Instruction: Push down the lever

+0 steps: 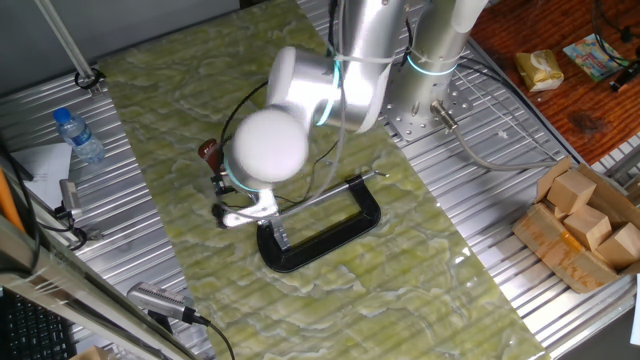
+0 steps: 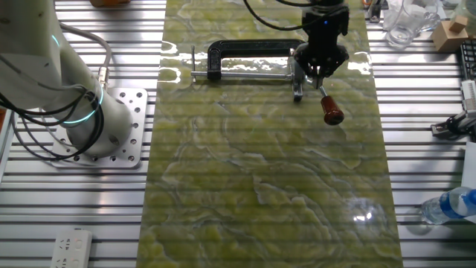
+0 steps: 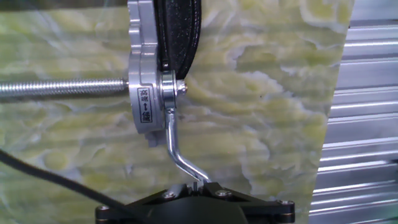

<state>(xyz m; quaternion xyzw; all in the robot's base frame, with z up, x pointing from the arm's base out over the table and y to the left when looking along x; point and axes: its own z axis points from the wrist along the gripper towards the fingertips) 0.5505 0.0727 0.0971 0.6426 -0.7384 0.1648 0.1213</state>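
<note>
The lever [image 2: 327,99] is a short silvery arm ending in a red knob [image 2: 332,112], joined to the right end of a black C-shaped clamp [image 2: 245,48] that lies flat on the green mat. My gripper [image 2: 320,77] stands over the lever arm, between the clamp's head and the knob. In the hand view the bent lever arm [image 3: 176,144] runs from the silver clamp head [image 3: 146,81] down to my gripper [image 3: 199,185], whose jaws stand shut with the tips against the arm. The knob is hidden there. It shows in both fixed views [image 1: 208,152].
The clamp's long threaded rod [image 3: 62,88] runs left from the head. My arm's round joint [image 1: 265,145] hides the gripper in one fixed view. A water bottle [image 1: 78,135], a box of wooden blocks [image 1: 585,225] and glassware [image 2: 405,22] stand off the mat.
</note>
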